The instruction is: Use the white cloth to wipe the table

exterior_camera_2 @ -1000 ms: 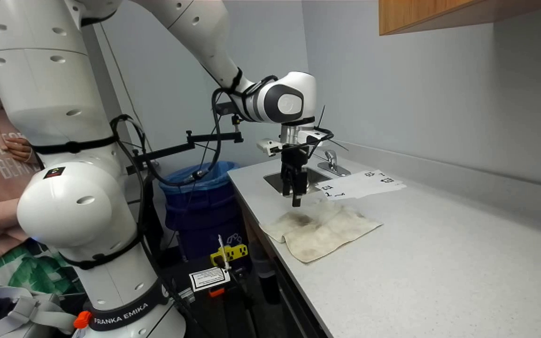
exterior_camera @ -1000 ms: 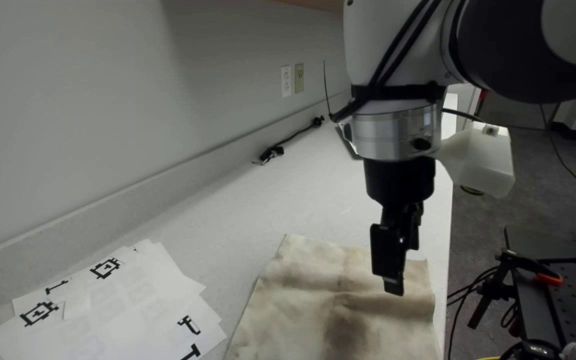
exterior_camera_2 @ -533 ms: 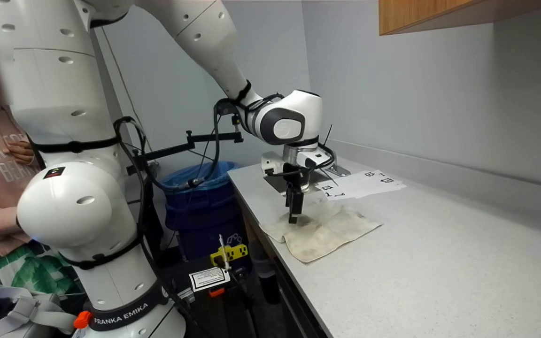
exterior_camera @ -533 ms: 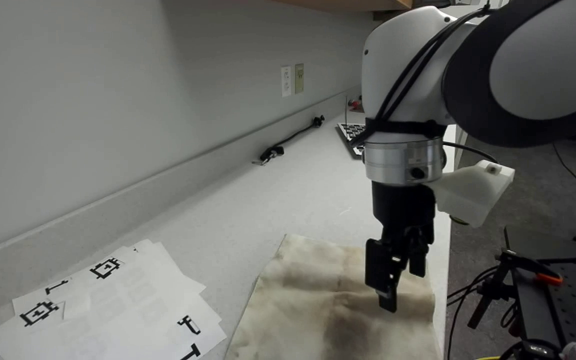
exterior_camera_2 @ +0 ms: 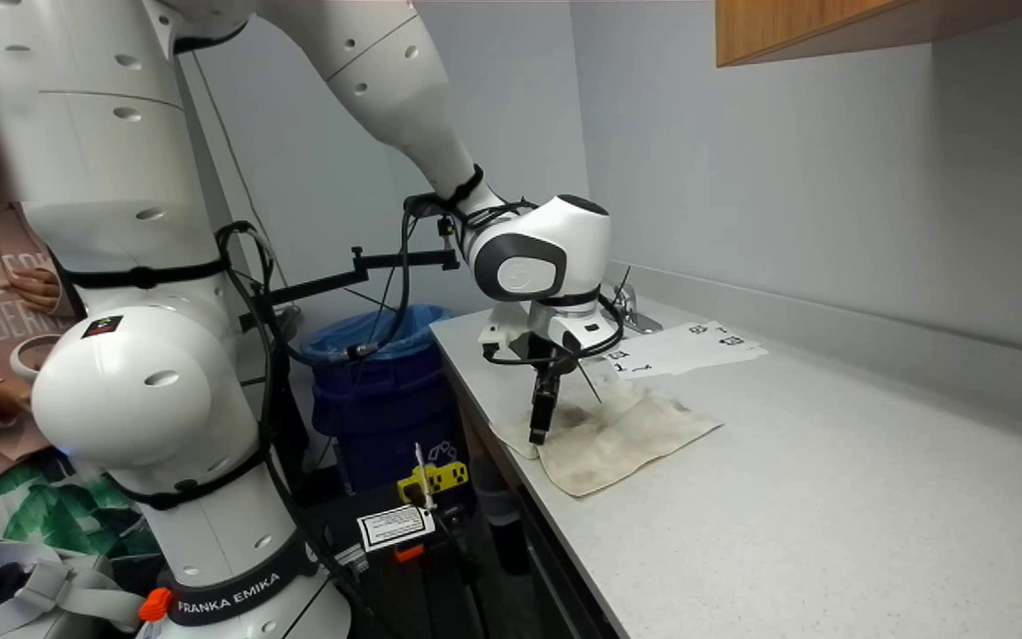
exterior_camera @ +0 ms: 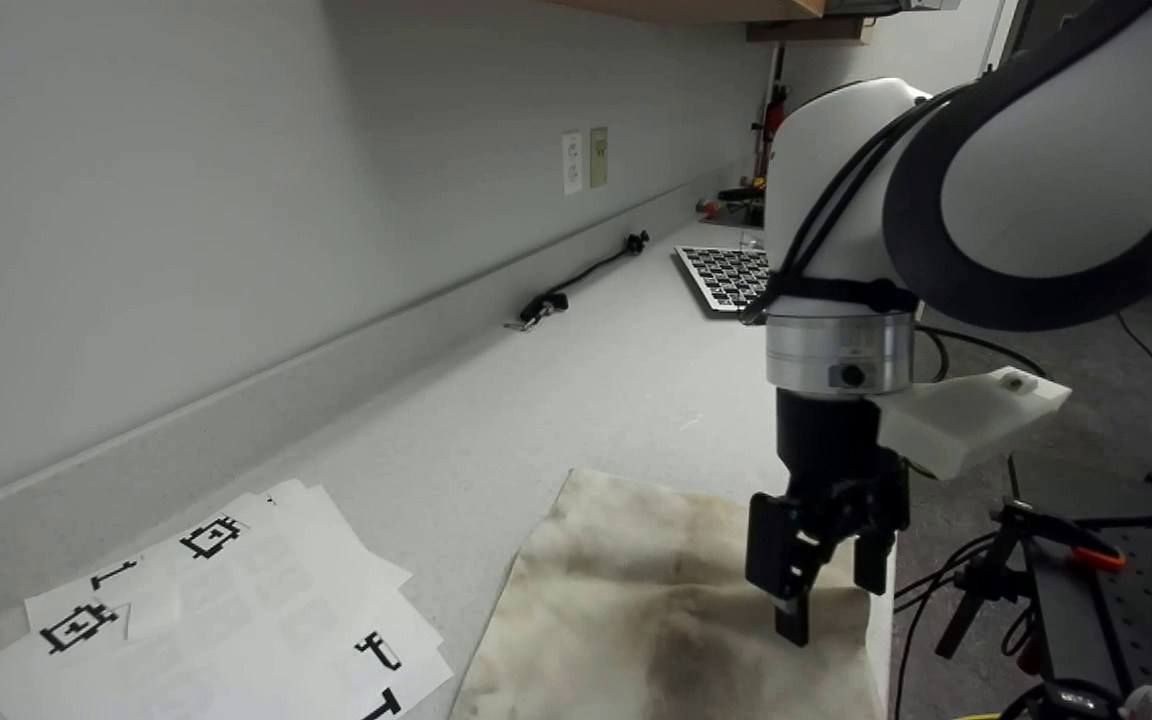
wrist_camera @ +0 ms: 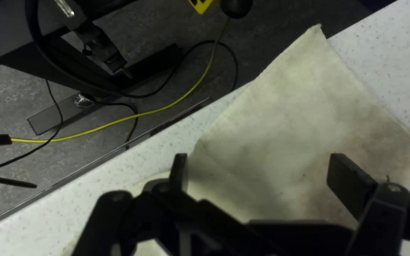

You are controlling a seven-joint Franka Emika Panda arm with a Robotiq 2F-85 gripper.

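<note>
Fingers (wrist_camera: pixel 349 185) spread wide, empty, lower than before over white cloth (exterior_camera: pixel 636 600), contact unclear

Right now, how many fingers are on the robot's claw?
2. In the wrist view, one finger is nearer the edge of the counter, the other finger in front of a brownish patch of the white cloth. None seem hidden.
</note>
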